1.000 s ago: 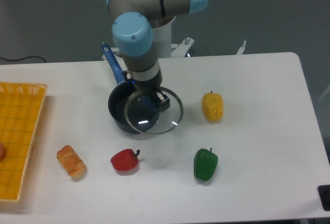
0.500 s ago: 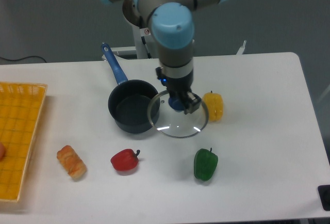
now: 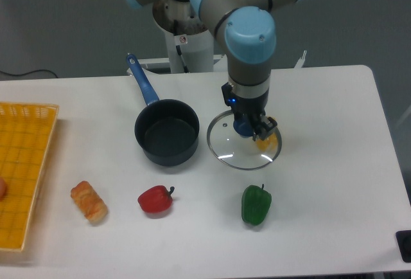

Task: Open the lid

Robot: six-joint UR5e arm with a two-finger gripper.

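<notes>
The lid [image 3: 234, 147], a round glass disc with a thin metal rim, hangs to the right of the dark blue saucepan [image 3: 167, 139], clear of it. My gripper [image 3: 247, 127] is shut on the lid's blue centre knob. The saucepan stands open with its long blue handle pointing to the back left. The lid overlaps the yellow pepper [image 3: 268, 141] in this view, so the pepper shows partly through the glass.
A green pepper [image 3: 256, 204] lies in front of the lid. A red pepper [image 3: 155, 199] and a bread roll [image 3: 88, 201] lie at the front left. A yellow basket [image 3: 22, 170] stands at the left edge of the white table [image 3: 321, 163].
My gripper has carried the lid from over the saucepan to the right, off the pan and toward the yellow pepper. The saucepan stays in place, now uncovered.
</notes>
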